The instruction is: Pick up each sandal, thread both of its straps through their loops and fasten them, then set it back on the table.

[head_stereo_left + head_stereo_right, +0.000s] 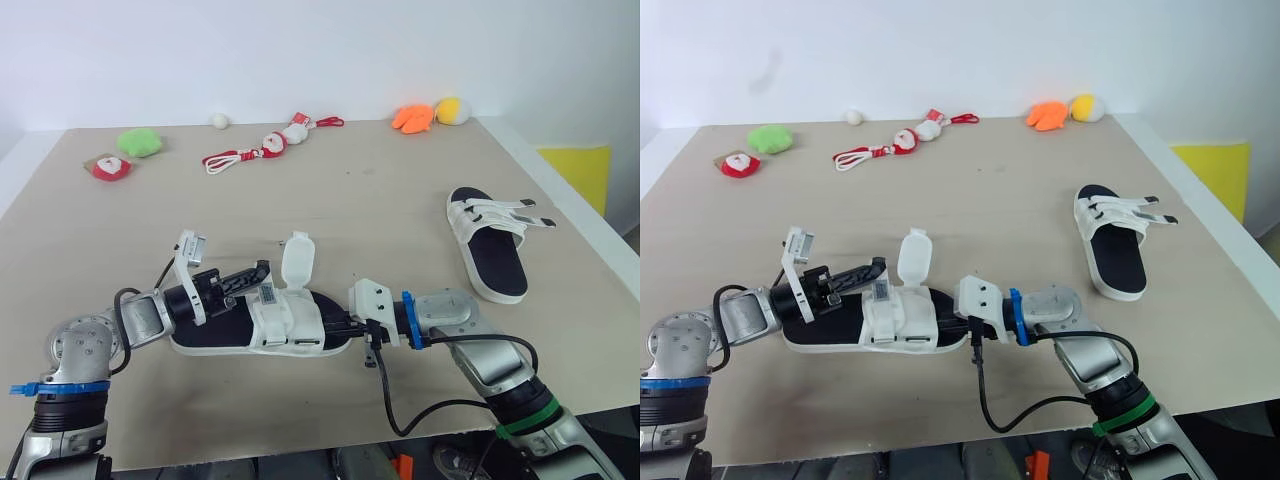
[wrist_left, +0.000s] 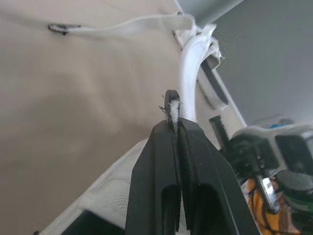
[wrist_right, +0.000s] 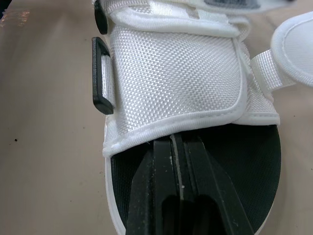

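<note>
Left end effector is clenched upon a white strap of the near sandal. Its forearm is held low over the bench and directed toward the robot's right. Right end effector is reached in from the opposite side, with its fingers pressed together and tucked beneath the woven band, over the black footbed. The near sandal is laid flat by the bench's front edge, and a second sandal is set well apart at the right.
</note>
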